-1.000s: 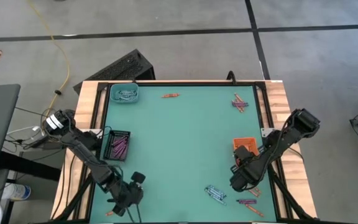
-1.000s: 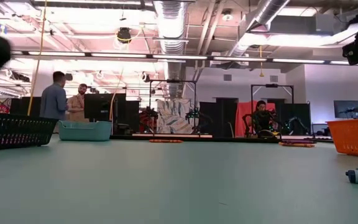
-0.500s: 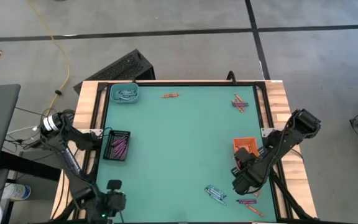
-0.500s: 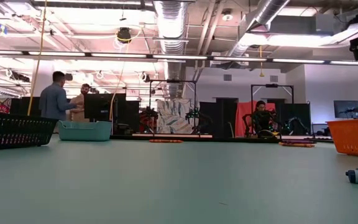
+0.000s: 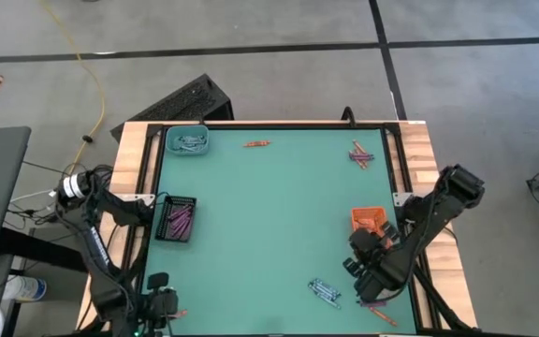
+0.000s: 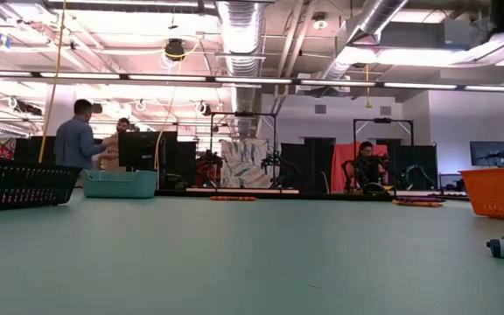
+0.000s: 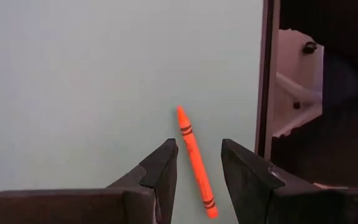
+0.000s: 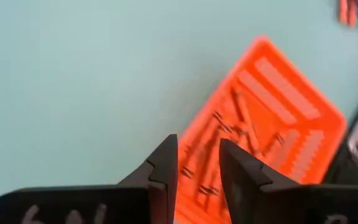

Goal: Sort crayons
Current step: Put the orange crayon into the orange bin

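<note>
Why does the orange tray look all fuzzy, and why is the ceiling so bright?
Right wrist view: the orange tray is smeared and soft, likely motion blur. Low view: ceiling lights glare white. Left wrist view: the orange crayon is sharp.

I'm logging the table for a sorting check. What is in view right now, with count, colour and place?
teal tray: one, far left corner, pale crayons inside
black tray: one, left edge, purple crayons inside
orange tray: one, right side, orange crayons inside
orange crayon: one, near left corner
orange crayons: far edge, count unclear
mixed crayons: orange and purple, far right corner
pale blue crayons: small bunch, near right
purple and orange crayons: near right corner
left gripper: fingers open, astride the orange crayon
right gripper: fingers open, above the orange tray
</note>
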{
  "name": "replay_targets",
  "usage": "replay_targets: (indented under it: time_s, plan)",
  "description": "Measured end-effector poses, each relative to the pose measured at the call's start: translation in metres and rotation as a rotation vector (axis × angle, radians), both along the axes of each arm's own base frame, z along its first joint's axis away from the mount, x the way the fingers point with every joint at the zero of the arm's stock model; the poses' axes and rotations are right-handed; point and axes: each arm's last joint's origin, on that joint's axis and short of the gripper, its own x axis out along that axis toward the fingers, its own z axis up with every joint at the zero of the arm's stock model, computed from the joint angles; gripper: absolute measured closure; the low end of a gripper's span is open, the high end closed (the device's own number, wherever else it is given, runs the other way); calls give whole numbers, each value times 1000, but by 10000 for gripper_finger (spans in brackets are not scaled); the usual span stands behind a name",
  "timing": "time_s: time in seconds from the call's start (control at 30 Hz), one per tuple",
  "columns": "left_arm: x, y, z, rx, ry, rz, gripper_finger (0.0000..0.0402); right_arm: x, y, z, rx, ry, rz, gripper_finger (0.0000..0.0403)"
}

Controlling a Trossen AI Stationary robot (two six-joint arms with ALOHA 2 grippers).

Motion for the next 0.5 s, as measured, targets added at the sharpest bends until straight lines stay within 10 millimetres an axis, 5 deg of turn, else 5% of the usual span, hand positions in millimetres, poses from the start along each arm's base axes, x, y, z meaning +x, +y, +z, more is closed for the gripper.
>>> replay_targets:
  time_s: [0.27, 0.5]
  plan:
    - [-1, -9, -30, 122, 61, -68, 288, 11, 20, 29, -31, -166, 201, 290]
    - [3, -24, -28, 177, 42, -83, 288, 23, 35, 48, -27, -287, 343, 290]
